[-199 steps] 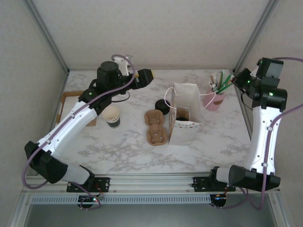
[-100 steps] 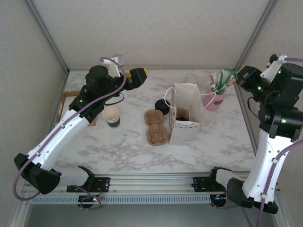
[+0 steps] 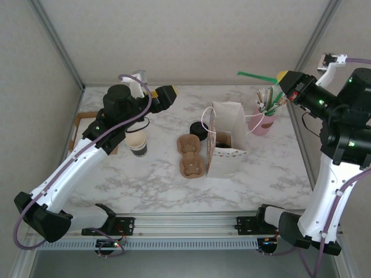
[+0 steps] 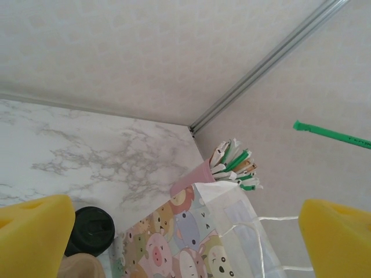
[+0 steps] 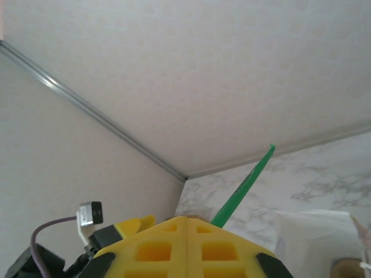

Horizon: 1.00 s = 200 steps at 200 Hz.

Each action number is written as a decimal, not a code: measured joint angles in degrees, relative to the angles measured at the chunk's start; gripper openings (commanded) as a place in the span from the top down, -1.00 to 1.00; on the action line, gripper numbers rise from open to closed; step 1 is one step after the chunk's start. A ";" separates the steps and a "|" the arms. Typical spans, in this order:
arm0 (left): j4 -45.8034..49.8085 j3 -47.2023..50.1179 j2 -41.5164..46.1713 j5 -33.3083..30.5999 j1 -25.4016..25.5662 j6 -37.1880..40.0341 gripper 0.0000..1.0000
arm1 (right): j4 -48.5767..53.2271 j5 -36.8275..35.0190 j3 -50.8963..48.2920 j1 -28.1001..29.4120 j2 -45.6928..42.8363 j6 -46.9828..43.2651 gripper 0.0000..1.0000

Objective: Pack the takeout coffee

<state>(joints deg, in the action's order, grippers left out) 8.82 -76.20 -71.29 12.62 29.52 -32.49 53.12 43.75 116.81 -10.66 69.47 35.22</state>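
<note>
Left of the paper bag [image 3: 230, 119], the left gripper [image 3: 167, 95] hovers with fingers spread wide and empty, well above and left of the takeout coffee [image 3: 198, 131]. The coffee stands inside the bag. Right of the bag, the right gripper [image 3: 283, 76] pinches a green straw [image 3: 255, 76] aloft. The step in hand appears to be fetching the straw. The next move calls for steering it over the bag's mouth, with the coffee already packed.
</note>
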 measured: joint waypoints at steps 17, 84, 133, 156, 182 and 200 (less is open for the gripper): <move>0.39 0.00 0.00 -1.46 0.00 0.20 -0.99 | 2.49 1.53 0.96 1.11 1.70 -0.17 1.00; 4.81 0.00 0.00 -8.41 -0.90 1.03 -0.99 | 12.90 0.31 -1.51 8.94 5.03 -5.64 1.00; 7.69 1.25 0.00 -10.99 -7.65 0.79 -0.99 | 14.88 -4.46 -6.14 12.13 6.27 -8.83 1.00; 9.11 3.28 0.00 -11.15 -12.13 0.33 -0.99 | 14.75 -5.62 -9.64 12.87 6.73 -9.46 1.00; 10.99 6.25 0.11 -11.56 -17.73 -0.55 -0.99 | 14.32 -6.91 -12.52 13.38 7.74 -10.38 1.00; 12.59 8.28 0.55 -12.07 -21.79 -1.20 -0.97 | 13.73 -7.96 -13.22 13.77 8.87 -10.93 0.98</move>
<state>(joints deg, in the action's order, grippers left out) 21.41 -67.92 -70.74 0.56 7.73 -33.69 66.85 35.79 103.59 3.11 78.35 24.29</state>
